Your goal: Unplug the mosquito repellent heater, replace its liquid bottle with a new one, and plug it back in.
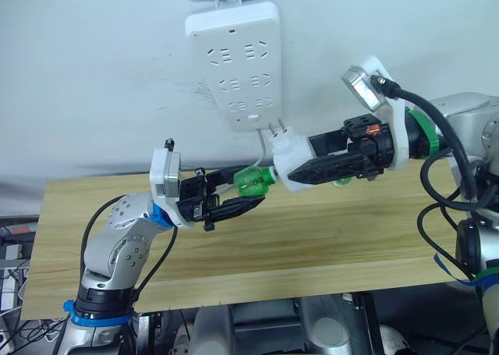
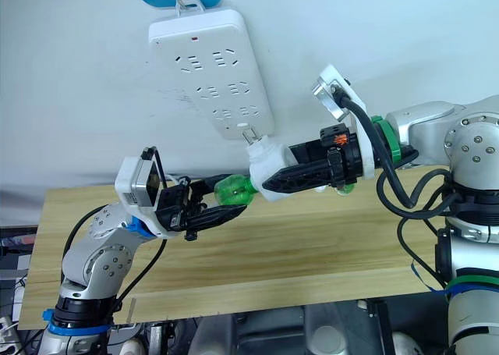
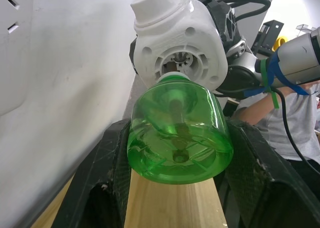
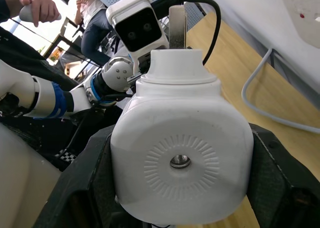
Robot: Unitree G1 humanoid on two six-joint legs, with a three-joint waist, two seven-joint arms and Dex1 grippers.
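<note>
At centre frame, above the worktop [image 1: 327, 238], the right jaws [image 1: 300, 170] clamp the mosquito repellent heater [image 1: 287, 158] and the left jaws [image 1: 248, 202] clamp its liquid bottle [image 1: 255, 181], neck out of the socket; an off-axis pull could snap the wick or spill liquid.

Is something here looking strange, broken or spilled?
Nothing stands out. The right hand holds the white heater off the power strip, prongs bare. The left hand grips the green bottle at the heater's socket. The bottle is whole, and the wooden table looks dry.
</note>
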